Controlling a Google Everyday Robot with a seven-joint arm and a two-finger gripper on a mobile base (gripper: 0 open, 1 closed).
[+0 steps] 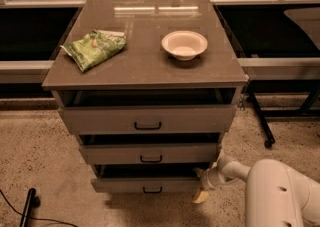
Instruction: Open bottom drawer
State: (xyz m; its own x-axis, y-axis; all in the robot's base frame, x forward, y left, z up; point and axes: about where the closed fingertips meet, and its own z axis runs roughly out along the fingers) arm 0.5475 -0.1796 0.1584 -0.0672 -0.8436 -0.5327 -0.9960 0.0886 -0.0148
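The bottom drawer (145, 185), a shallow grey-brown front panel with a small black bar handle (152, 190), is sitting lowest in the three-drawer cabinet (145, 71), at the lower centre of the frame. It is standing slightly out, with a dark gap showing above its top edge. The robot's white two-finger gripper (200, 185) is hanging at the right end of that panel, coming in from the bulky white arm (280, 196) at the lower right corner. Its pale fingertips (200, 197) are standing apart, one above and one below the panel's end. On the cabinet top, a crinkled green snack bag (94, 48) is lying at the left and a round white bowl (184, 45) is resting at the right, well apart.
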